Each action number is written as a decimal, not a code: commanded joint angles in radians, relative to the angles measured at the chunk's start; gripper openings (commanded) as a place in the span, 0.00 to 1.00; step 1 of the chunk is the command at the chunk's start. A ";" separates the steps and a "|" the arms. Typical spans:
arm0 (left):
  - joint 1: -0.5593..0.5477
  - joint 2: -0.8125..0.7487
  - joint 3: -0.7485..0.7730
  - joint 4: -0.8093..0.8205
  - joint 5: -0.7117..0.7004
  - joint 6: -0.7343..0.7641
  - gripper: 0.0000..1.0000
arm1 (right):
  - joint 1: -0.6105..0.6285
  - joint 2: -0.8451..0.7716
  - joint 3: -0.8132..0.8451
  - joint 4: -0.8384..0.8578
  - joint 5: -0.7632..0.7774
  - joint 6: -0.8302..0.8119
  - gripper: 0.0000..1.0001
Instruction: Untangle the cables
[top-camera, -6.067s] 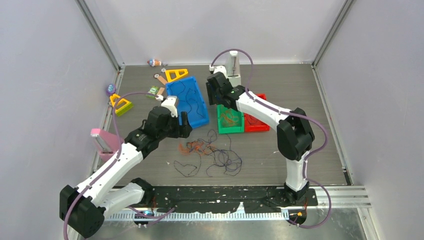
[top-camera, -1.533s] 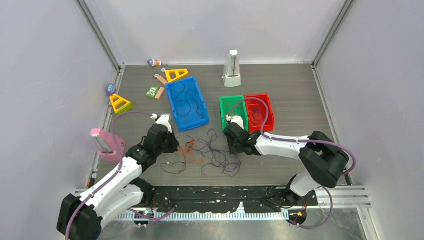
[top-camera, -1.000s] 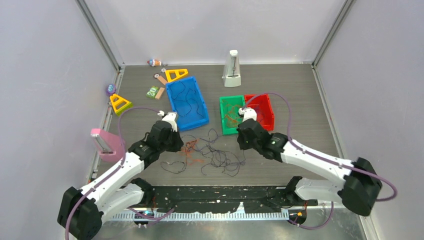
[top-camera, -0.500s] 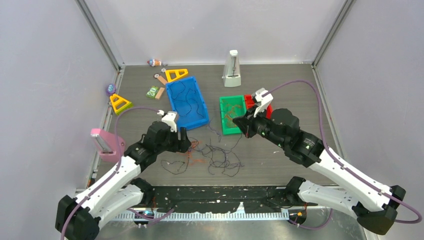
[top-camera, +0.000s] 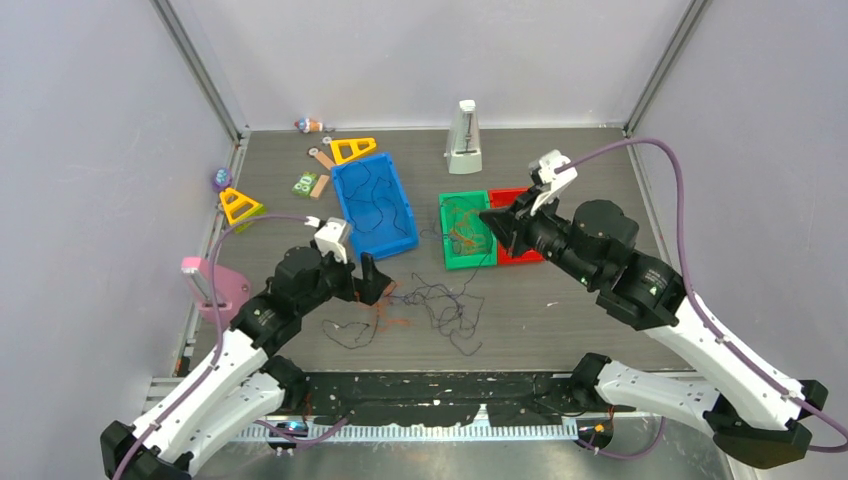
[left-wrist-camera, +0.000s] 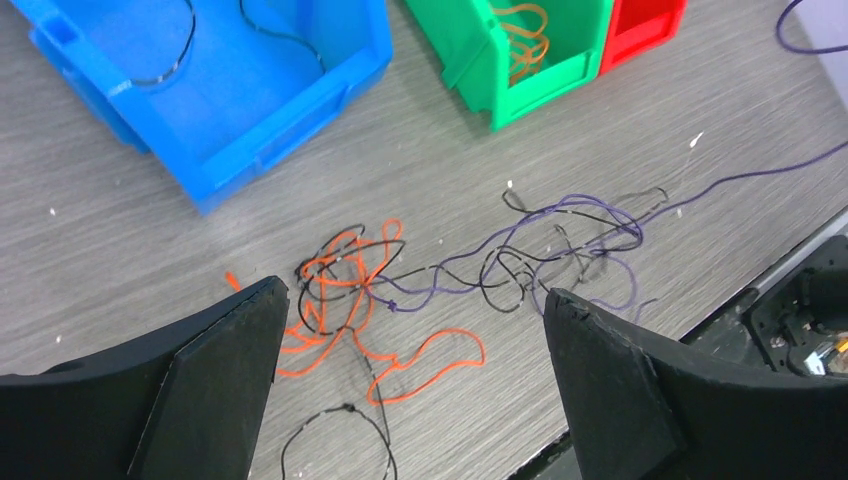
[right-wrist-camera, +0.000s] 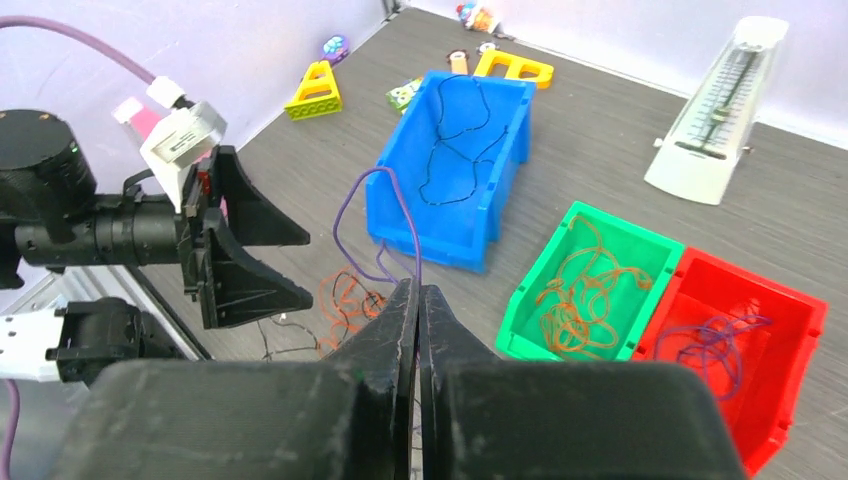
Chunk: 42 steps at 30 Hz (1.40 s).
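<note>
The tangle of cables (top-camera: 425, 305) is lying on the table (top-camera: 600, 180) in front of the two arm bases. Looking down on it, its long axis is running from 9 o'clock to 3 o'clock. An orange knot (left-wrist-camera: 345, 275) is sitting at the 9 o'clock end, and black and purple loops are trailing off toward 3.

One purple cable (right-wrist-camera: 337, 235) is climbing out of that heap toward 1 o'clock, and the coming move is hanging on this line. It is ending between the fingers of the right pincer (right-wrist-camera: 417, 290), which are pressing flat together on it with no gap showing. The strand is arching up from the tips and dropping back to the heap.

That pincer is hovering high, about where the green bin (top-camera: 462, 262) and the red bin (right-wrist-camera: 790, 390) are meeting (the red one is holding purple cables, the green one orange, and the blue bin (top-camera: 395, 247) at 11 o'clock black ones). So I am judging that the strand's home is lying just past the right pincer, along the same 1 o'clock line.

The left pincer (left-wrist-camera: 415, 300) is standing wide, gripping nothing, directly above the orange knot. It is the nearer arm to the heap, and it is looking well placed to pin the knot while the purple cable is being drawn out.
</note>
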 joint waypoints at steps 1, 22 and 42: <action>-0.006 -0.016 0.077 0.126 0.013 0.022 1.00 | -0.002 0.032 0.130 -0.056 0.103 -0.029 0.05; -0.181 0.498 0.241 0.641 0.259 -0.003 0.98 | -0.029 0.153 0.505 -0.185 0.205 -0.013 0.05; -0.287 0.630 0.199 0.621 0.107 -0.051 0.97 | -0.222 0.216 0.460 -0.234 0.283 0.039 0.05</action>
